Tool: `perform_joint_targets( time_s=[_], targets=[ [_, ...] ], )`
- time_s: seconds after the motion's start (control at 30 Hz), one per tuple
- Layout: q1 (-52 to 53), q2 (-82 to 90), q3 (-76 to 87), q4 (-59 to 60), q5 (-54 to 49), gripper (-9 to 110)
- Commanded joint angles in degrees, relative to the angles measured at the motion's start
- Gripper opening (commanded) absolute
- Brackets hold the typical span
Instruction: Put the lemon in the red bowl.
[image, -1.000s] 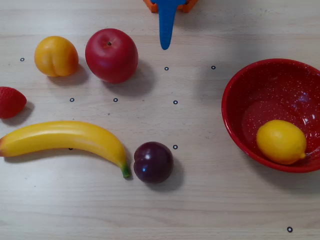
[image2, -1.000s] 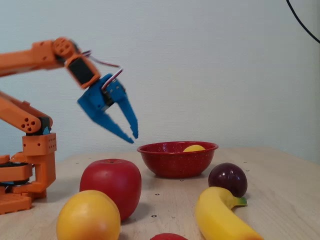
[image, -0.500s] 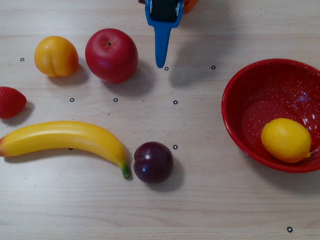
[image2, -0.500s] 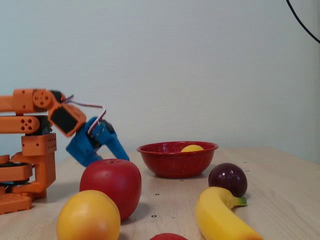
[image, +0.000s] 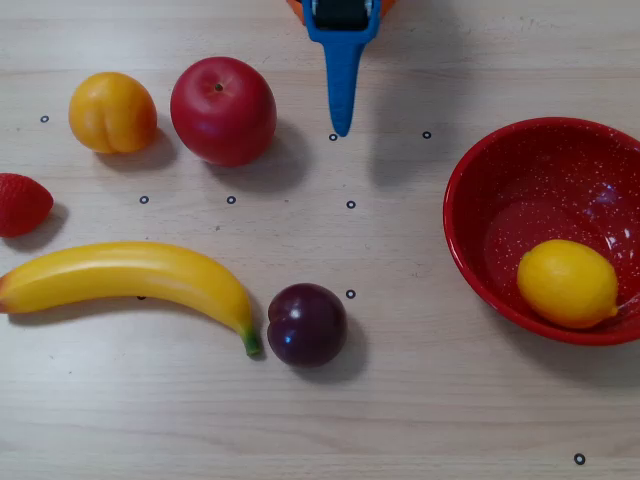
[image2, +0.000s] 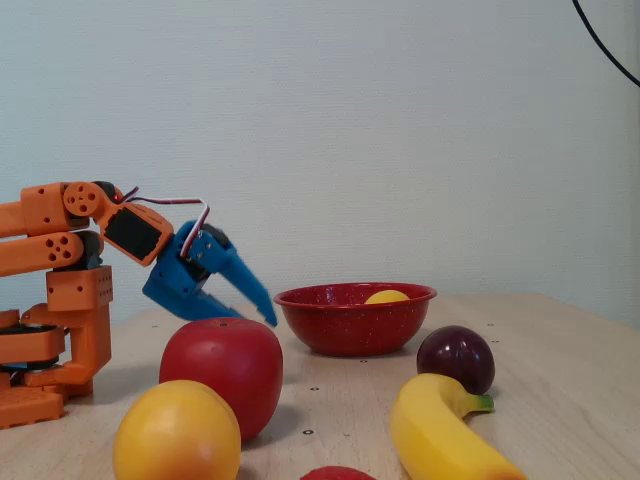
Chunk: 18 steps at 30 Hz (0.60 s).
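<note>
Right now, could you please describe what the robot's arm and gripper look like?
The arm is built of orange plastic links with black servo blocks between them. The gripper is bright blue, with long fingers that taper to points. Thin red and white wires loop from the wrist to the gripper.

Pale wooden table (image: 420, 400) — red bowl (image: 480, 190), apple (image: 222, 110), peach (image: 112, 112), strawberry (image: 20, 204), banana (image: 130, 276), plum (image: 306, 324).

You had a round red apple (image: 223, 110) just beside an orange-yellow peach (image: 112, 112). A long yellow banana (image: 130, 281) touched a dark purple plum (image: 306, 324), with a red strawberry (image: 21, 204) at the left edge.
</note>
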<state>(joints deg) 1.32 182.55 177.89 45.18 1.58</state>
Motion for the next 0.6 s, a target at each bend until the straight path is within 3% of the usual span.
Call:
perform_joint_targets(
  time_s=[0.0, 0.57],
  targets=[
    [0.4, 1.1, 0.8, 1.2, -2.8, 0],
    [0.2, 2.5, 0.8, 5.3, -5.5, 0]
  ],
)
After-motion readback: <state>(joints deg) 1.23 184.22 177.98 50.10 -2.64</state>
